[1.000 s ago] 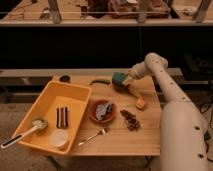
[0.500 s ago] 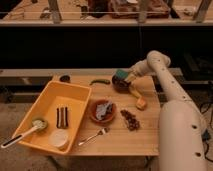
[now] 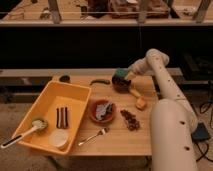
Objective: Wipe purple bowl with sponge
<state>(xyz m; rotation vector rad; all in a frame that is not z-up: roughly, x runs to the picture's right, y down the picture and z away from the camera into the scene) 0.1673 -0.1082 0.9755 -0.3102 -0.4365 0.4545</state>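
The purple bowl [image 3: 120, 85] is small, round and very dark, and sits at the back right of the wooden table [image 3: 117, 140]. The teal-green sponge [image 3: 120, 74] rests on top of the bowl, at its rim. My gripper [image 3: 125, 76] is at the end of the white arm that reaches in from the right, and it is shut on the sponge, holding it down over the bowl. The bowl's inside is hidden by the sponge.
A reddish-brown bowl [image 3: 102, 111] with bluish-grey stuff stands mid-table. An orange-yellow chunk [image 3: 141, 103], a dark crumbly pile [image 3: 131, 120], a fork [image 3: 93, 136], a green item [image 3: 100, 81] and a yellow bin [image 3: 52, 116] are nearby.
The gripper with the sponge has shifted slightly over the purple bowl. Nothing else has moved.
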